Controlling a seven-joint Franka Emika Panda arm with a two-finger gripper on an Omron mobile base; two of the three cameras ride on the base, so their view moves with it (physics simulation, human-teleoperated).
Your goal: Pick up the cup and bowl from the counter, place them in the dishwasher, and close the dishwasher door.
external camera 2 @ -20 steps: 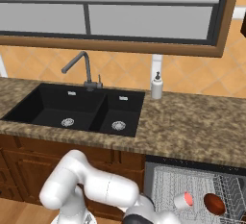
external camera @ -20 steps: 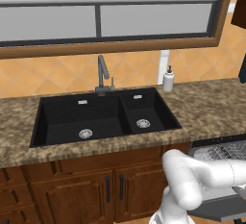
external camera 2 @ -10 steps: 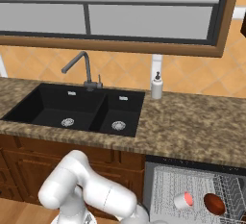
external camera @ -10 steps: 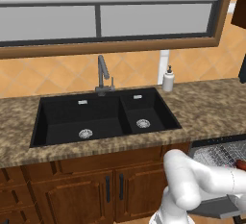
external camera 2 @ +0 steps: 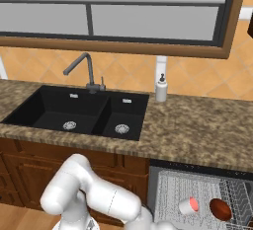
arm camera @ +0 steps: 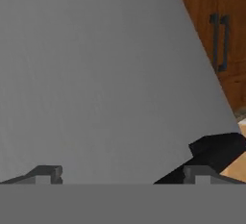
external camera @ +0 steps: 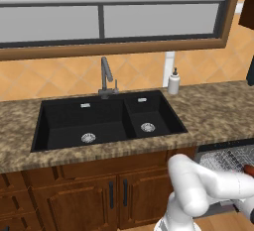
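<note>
Hand view, hand [arm camera: 120, 175] spread apart, empty, dishwasher door [arm camera: 96, 74] close ahead of fingertips [arm camera: 45, 174].

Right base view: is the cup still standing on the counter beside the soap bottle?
No: the cup lies on its side on the dishwasher rack, next to the bowl.

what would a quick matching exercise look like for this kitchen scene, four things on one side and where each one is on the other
Things:
1. cup
2. bowl
3. soap bottle
4. faucet

Places:
A. on the counter, right of the sink
B. behind the black sink
C. in the dishwasher rack, right of the cup
D. in the dishwasher rack, red-pink end showing

Pairs: 1-D, 2-C, 3-A, 4-B
</note>
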